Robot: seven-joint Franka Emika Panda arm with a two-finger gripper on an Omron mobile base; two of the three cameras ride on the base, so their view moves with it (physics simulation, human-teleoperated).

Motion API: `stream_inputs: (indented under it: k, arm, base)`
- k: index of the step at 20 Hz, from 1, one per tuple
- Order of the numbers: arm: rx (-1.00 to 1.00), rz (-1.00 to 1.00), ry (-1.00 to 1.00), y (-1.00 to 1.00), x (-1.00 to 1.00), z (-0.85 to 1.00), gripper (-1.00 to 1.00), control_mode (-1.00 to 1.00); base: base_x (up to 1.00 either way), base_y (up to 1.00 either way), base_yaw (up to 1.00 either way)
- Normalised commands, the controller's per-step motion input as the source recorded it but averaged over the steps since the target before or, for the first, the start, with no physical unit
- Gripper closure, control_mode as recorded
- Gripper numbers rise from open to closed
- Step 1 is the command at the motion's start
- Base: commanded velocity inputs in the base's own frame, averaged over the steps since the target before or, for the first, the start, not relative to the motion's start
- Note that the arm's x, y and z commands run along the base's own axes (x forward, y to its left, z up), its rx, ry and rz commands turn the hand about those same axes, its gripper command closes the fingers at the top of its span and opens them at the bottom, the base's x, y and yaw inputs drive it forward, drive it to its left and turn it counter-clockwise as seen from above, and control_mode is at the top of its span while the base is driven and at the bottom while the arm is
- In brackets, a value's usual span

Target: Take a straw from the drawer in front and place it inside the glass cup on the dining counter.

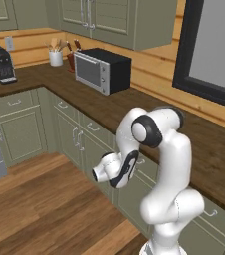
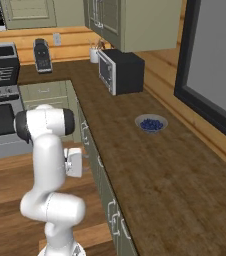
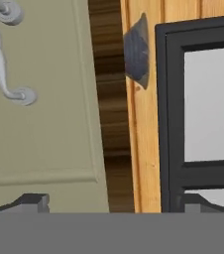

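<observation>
In the left base view we see the white jointed robot arm (image 1: 167, 169) rising from the lower right and folding down toward the sage-green panelled cabinet fronts (image 1: 79, 142) under the dark wood worktop (image 1: 134, 112). Its hand points at the drawer row just below the worktop edge. On the worktop stand a black and silver microwave (image 1: 102, 69), a white utensil pot (image 1: 56, 58) and a grey coffee machine (image 1: 0, 63). A dark-framed window (image 1: 211, 55) sits in the pale wood wall.

In the right base view the arm comes up from the lower left with its white hand block (image 2: 74, 162) just beside the cabinet fronts. Farther along the worktop rests a small grey bowl of blue berries (image 2: 151, 123), well apart from the microwave.

In the hand view the gripper (image 3: 116, 202) has its two dark tips (image 3: 32, 202) spread wide with nothing between them. Ahead is a sage-green panelled front with a curved silver handle (image 3: 0, 59); it is probably the drawer, shut, though this close view leaves us unsure. Beside it we see the worktop edge, the bowl and the window frame.
</observation>
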Motion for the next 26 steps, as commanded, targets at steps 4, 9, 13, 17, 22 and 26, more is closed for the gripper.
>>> stream_inputs:
  k: [4, 9, 13, 17, 22, 26]
  arm:
    - [0.0, 0.0, -0.07, -0.14, 0.36, -0.1, -1.0, -1.0]
    - [0.0, 0.0, -0.03, -0.1, 0.33, -0.17, -1.0, -1.0]
    - [0.0, 0.0, 0.0, -0.05, 0.24, -0.25, -1.0, -1.0]
    - [0.0, 0.0, 0.0, -0.01, 0.18, -0.3, -1.0, -1.0]
    - [0.0, 0.0, 0.0, -0.1, 0.18, -0.26, -1.0, -1.0]
    - [0.0, 0.0, 0.0, -0.25, 0.24, -0.14, -1.0, -1.0]
  base:
    - [0.0, 0.0, 0.0]
    - [0.0, 0.0, 0.0]
    - [0.0, 0.0, 0.0]
    - [0.0, 0.0, 0.0]
    - [0.0, 0.0, 0.0]
    - [0.0, 0.0, 0.0]
